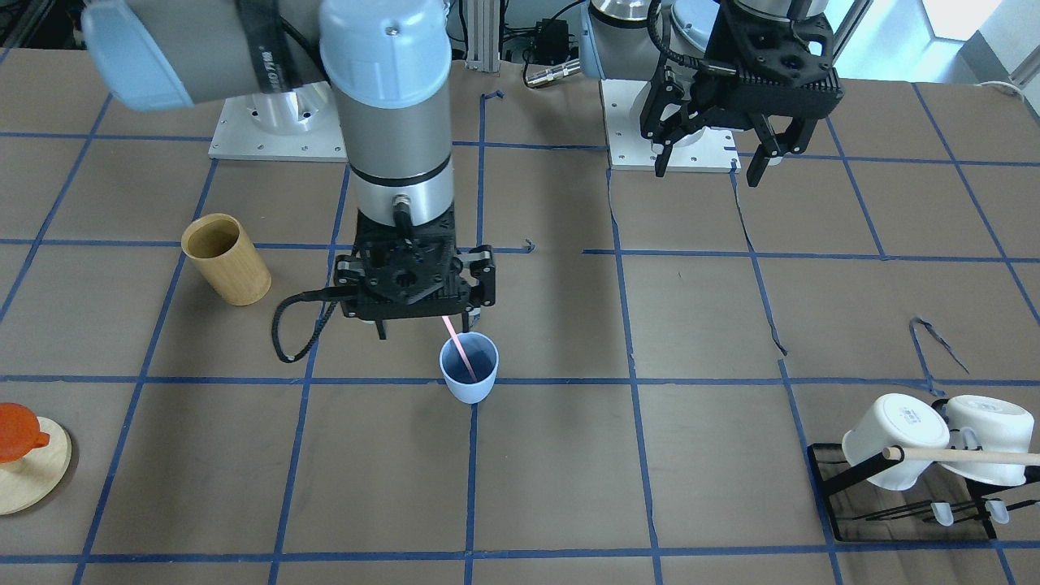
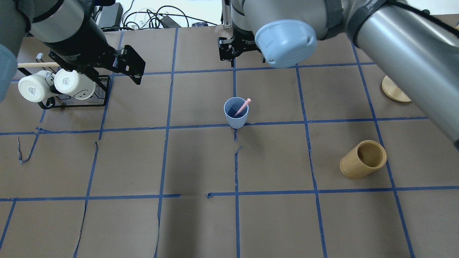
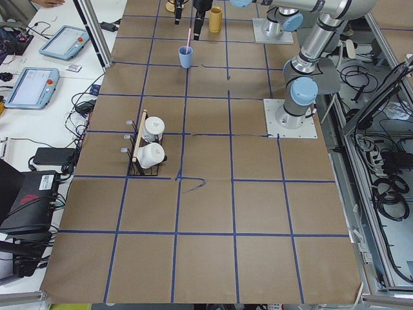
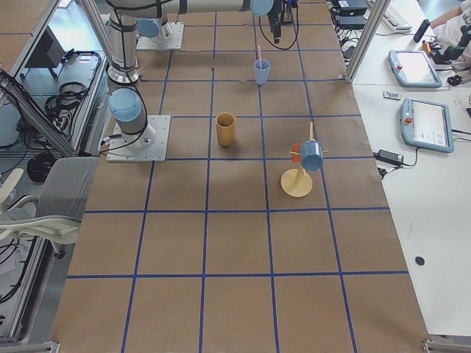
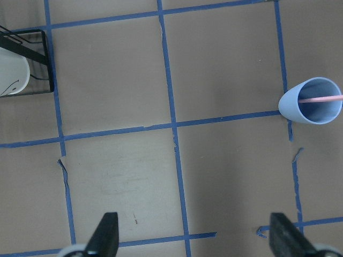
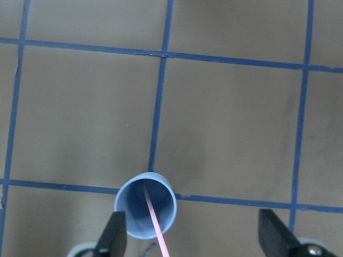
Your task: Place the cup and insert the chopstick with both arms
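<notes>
The light blue cup [image 1: 469, 370] stands upright on a tape line at the table's middle; it also shows in the overhead view [image 2: 235, 114]. The pale pink chopstick [image 1: 453, 340] stands inside it and leans on the rim [image 2: 244, 105]. My right gripper [image 1: 422, 327] is well above the cup. In the right wrist view its fingers [image 6: 113, 235] are spread wide, with the cup [image 6: 134, 214] and the stick [image 6: 155, 225] between them, untouched. My left gripper [image 1: 711, 162] is open and empty, raised near its base; its wrist view shows the cup [image 5: 296, 104] far off.
A tan bamboo cup [image 1: 226, 260] stands on my right side. A black rack with two white mugs [image 1: 918, 443] and a wooden rod sits on my left side, near the operators' edge. A round wooden stand with an orange cup [image 1: 24, 455] is at the far right.
</notes>
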`<state>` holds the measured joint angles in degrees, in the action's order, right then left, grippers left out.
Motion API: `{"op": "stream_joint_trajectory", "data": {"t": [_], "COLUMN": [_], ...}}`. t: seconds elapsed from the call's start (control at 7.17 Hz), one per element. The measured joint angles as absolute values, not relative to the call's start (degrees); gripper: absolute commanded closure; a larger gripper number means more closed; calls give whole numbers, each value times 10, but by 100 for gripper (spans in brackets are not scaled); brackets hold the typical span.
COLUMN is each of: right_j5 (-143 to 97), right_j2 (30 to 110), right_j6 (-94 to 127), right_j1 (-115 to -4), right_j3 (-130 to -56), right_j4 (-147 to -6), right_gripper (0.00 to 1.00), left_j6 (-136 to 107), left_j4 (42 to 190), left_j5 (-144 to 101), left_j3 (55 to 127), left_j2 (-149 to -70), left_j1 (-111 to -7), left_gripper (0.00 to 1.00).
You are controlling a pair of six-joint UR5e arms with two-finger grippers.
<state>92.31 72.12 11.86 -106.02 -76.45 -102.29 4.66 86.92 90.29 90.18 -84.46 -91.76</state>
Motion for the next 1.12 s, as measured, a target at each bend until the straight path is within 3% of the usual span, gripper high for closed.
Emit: {"op": "stream_joint_trajectory", "data": {"t": [0.28, 0.42, 1.12], "right_j5": [925, 927, 882], "right_j2": [765, 796, 871], "right_j6": [79, 43, -1], "right_j1": [-1003, -980, -896], "right_j3": [-752, -760, -814], "right_j4": [-910, -863, -832], "right_gripper": [13, 0, 0], "left_j6": [47, 47, 46], "left_j4": [869, 869, 867], "left_j5": [902, 903, 902], "left_j3": [903, 903, 905], "left_j2": [-843, -842, -843], "left_j1": [-917, -917, -917], "left_gripper": [0, 0, 0]}}
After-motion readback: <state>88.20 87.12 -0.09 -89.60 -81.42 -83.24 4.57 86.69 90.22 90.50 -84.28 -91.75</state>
